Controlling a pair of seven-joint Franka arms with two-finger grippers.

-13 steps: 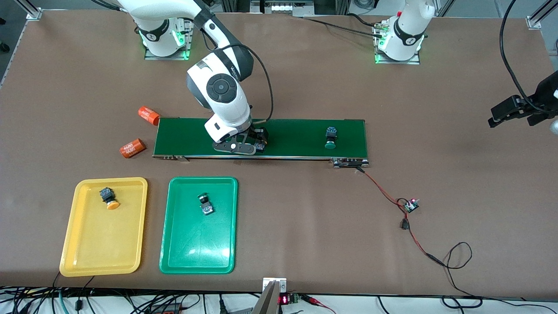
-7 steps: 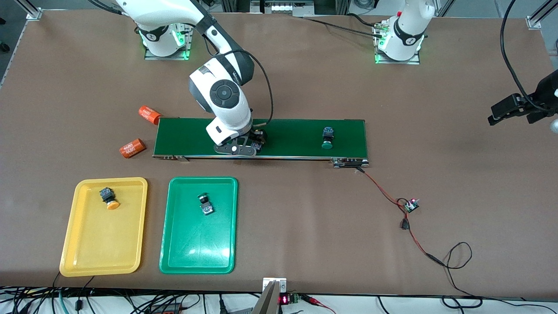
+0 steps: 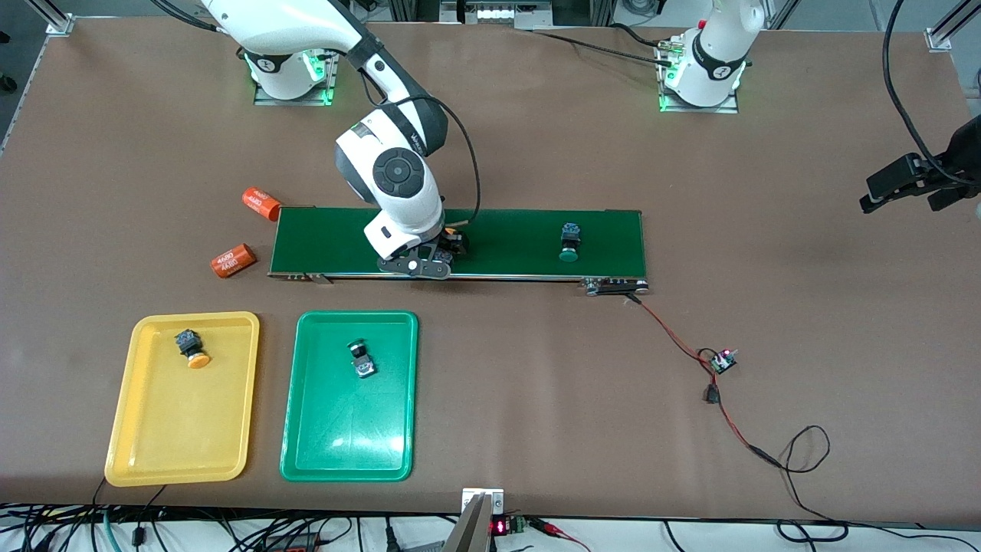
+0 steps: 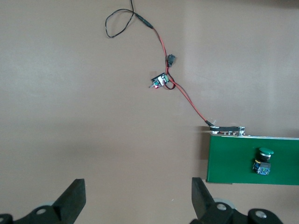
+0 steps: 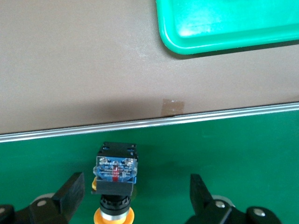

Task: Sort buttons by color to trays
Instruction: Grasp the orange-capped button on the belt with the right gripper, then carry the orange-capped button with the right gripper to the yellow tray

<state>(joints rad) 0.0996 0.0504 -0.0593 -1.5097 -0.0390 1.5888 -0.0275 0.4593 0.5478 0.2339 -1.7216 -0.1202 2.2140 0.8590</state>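
Since the earlier frames, the green button (image 3: 568, 243) on the belt (image 3: 521, 230) has been carried toward the right arm's end of the worktop (image 3: 536, 399), and the right gripper (image 3: 429, 259) has been lowered closer over the belt. The left gripper (image 4: 135, 200) is held wide open and empty above bare worktop at the left arm's end; that arm waits.

The right gripper is spread wide, nothing gripped. In the right wrist view a yellow button (image 5: 114, 182) lies on the belt between the open fingers, cap toward the camera.

One yellow button (image 3: 191, 349) rests in the yellow tray (image 3: 130, 429); one green button (image 3: 360, 359) rests in the green tray (image 3: 306, 429).

Each button is judged light, rigid and hard-shelled. The round cap is likely slippery; hold is best taken across the flat sides of the blocky body.

The two orange cylinders (image 3: 232, 261) beside the belt are marked "4680". No other writing can be read with confidence.
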